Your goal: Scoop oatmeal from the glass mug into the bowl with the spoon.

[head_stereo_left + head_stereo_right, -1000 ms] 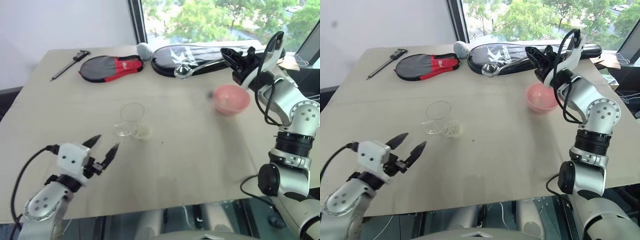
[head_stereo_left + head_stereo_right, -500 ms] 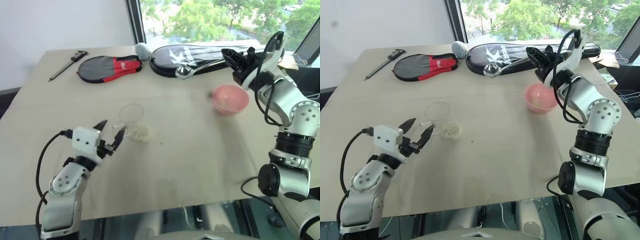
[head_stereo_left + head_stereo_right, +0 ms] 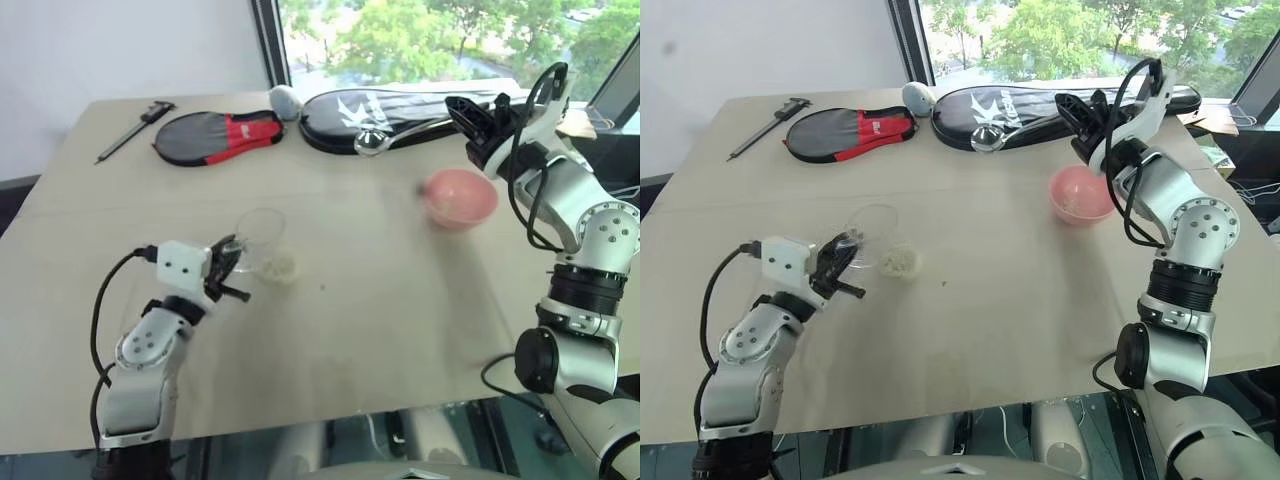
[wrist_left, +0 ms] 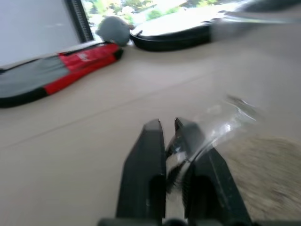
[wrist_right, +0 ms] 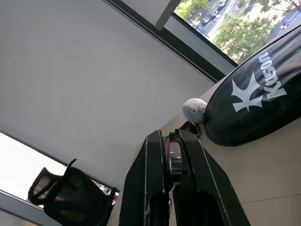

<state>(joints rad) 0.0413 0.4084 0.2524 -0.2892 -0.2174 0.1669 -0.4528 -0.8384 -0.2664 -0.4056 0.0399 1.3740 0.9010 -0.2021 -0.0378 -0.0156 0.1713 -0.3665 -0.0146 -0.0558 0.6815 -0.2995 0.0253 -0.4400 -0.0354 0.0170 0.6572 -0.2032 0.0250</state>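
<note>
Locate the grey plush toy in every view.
Left eye view: grey plush toy far back, between the red cover and the black cover.
Right eye view: same spot, between both covers.
Left wrist view: past the red cover's end, touching the black cover.
Right wrist view: against the black cover's tip.
Shared landmark: the black cover.

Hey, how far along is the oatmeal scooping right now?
Partly done. The pink bowl already holds some oatmeal flakes. In hand: the right end effector is shut on the spoon, raised over the table, and the left end effector has closed on the glass mug, which is upright. Left: a pile of oatmeal lies on the table beside the mug, not yet in the bowl.
</note>
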